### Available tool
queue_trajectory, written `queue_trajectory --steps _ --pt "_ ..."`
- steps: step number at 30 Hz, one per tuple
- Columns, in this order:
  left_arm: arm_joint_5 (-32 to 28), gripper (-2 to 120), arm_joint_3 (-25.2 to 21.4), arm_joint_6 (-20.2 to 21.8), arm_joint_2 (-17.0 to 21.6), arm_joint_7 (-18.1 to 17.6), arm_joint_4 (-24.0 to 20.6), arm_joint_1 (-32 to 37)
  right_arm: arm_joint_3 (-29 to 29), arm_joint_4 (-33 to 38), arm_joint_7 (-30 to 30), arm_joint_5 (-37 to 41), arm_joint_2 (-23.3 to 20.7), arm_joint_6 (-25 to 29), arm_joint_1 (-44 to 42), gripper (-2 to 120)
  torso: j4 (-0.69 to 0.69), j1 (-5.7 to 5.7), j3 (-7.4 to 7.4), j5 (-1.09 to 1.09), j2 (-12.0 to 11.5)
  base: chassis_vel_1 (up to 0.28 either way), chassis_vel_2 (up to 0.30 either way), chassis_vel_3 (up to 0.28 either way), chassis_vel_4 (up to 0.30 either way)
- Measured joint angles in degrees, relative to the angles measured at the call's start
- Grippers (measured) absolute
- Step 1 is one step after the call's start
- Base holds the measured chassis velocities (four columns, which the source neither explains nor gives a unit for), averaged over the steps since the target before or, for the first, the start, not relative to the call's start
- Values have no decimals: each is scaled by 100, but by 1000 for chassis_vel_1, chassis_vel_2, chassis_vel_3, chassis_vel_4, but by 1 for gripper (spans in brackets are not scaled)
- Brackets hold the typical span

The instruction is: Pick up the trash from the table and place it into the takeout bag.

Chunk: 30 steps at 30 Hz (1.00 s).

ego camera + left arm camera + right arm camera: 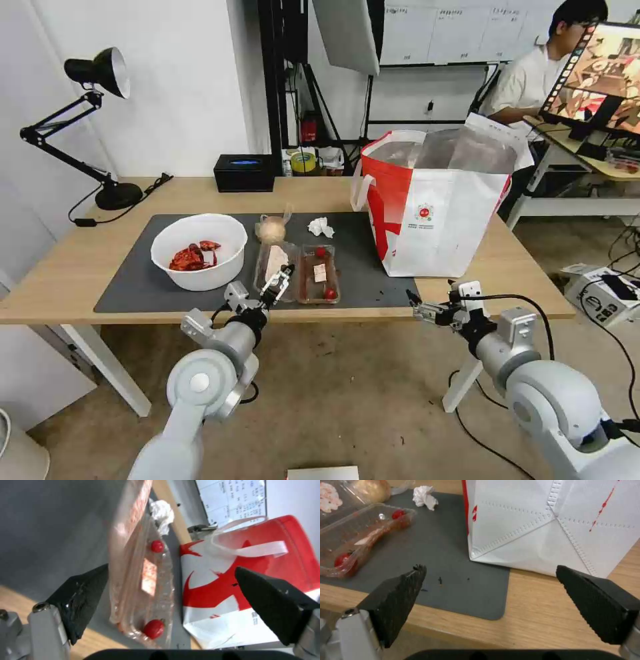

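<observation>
Bright, even indoor light; soft shadows; blurred wrist views; bowed head-view edges

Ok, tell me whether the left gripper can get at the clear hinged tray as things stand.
Probably yes. The left gripper is open at the near edge of the clear hinged tray, fingers apart, and nothing lies between them; the white bowl sits off to one side.

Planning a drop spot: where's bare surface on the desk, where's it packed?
Free: bare mat left of the white bowl; mat strip between the clear tray and the takeout bag; wood near the lamp. Crowded: mid-mat, where bowl, tray, bagged ball and tissue cluster, left pincer open over the tray. Right pincer is open at the front edge.
</observation>
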Motion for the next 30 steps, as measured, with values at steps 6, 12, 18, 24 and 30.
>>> queue_trajectory --steps 6,12,18,24,30 --pt "-84 100 -51 -170 36 211 -60 -69 -1 8 0 0 -13 0 2 100 0 0 0 0 0 0 0 0 0" --pt "-113 100 -31 -305 44 339 -81 -167 1 26 0 0 -19 -2 3 100 0 0 0 0 0 0 0 0 0" --pt "-112 100 64 -314 31 356 -82 -212 5 41 0 -1 -22 -4 -23 100 0 0 0 0 0 0 0 0 0" --pt "-88 100 166 -337 63 368 -19 -302 5 74 1 -3 -34 -12 -43 100 0 0 0 0 0 0 0 0 0" --pt "-68 100 415 -354 159 369 120 -526 28 94 6 -2 -114 -19 -27 100 0 0 0 0 0 0 0 0 0"
